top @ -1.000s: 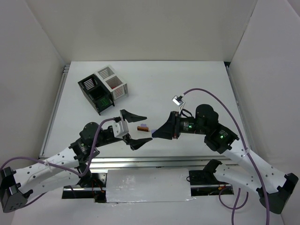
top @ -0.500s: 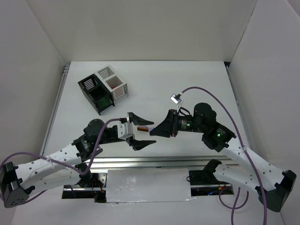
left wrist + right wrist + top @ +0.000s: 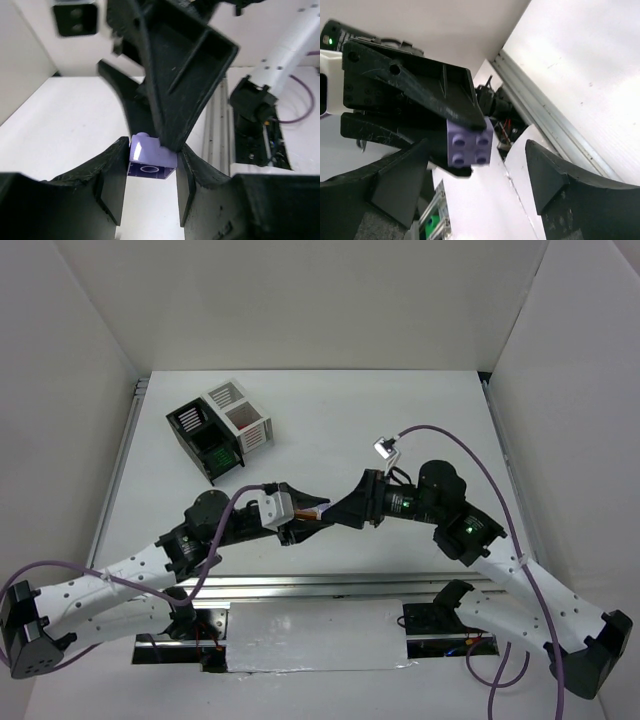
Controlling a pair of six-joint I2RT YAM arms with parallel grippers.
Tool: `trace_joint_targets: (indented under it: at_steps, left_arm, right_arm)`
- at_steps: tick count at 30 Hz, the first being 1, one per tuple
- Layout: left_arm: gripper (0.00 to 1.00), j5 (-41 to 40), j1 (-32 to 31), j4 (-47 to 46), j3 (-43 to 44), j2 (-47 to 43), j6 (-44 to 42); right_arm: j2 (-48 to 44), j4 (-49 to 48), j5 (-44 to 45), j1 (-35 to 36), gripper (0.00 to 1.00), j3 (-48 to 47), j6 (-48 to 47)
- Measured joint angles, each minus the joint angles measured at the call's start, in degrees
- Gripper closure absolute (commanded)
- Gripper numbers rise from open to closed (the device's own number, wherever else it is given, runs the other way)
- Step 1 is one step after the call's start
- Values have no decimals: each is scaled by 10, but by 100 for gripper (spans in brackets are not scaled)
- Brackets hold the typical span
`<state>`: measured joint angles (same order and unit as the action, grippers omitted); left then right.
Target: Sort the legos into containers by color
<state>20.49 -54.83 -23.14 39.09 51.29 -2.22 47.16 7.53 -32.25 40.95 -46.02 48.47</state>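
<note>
Legos (image 3: 214,453), green in black bin (image 3: 188,422), red in white bin (image 3: 228,393)

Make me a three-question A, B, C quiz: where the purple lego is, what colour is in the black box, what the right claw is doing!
1. Where is the purple brick? A on the table B between the fingers of the left gripper C in the white bin
2. What colour shows inside the black bin? A green B yellow C blue
3. The right gripper is: A open B shut on the brick C shut empty
Answers: 1 B, both left fingers press its sides; 2 A, green legos show inside; 3 A, its fingers stand wide apart.
</note>
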Motion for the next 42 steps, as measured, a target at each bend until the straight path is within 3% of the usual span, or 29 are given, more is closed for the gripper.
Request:
trace_joint_targets:
  at_steps: [6, 11, 16, 20, 27, 30, 34, 36, 40, 41, 42]
  left_arm:
    - [100, -124, 4, 20, 17, 31, 1]
    - [100, -296, 52, 57, 71, 92, 46]
    - [100, -444, 237, 141, 266, 258, 163]
    - [100, -517, 355, 235, 458, 424, 238]
    - [99, -579, 412, 357, 709, 653, 264]
    - [91, -592, 416, 388, 748, 698, 263]
    - [86, -592, 421, 405, 747, 713, 262]
    - [79, -592, 425, 402, 738, 713, 262]
    - [47, -585, 429, 394, 719, 713, 262]
    - [35, -583, 431, 393, 714, 713, 263]
    - [31, -582, 432, 394, 711, 713, 260]
  right_arm:
    - [-45, 9, 7, -64, 11, 19, -1]
    - [-88, 53, 86, -89, 10, 21, -10]
    - [-123, 86, 139, -90, 10, 32, -19]
    - [-129, 93, 148, -90, 10, 39, -26]
    - [-125, 107, 147, -90, 10, 60, -39]
    - [-111, 107, 145, -91, 10, 60, -47]
    - [-87, 103, 138, -91, 10, 60, -56]
    - [-71, 101, 135, -91, 10, 60, -60]
    - [-40, 100, 131, -91, 10, 59, -64]
    - [-35, 100, 129, -91, 10, 59, -65]
    - [-33, 99, 128, -91, 10, 58, -66]
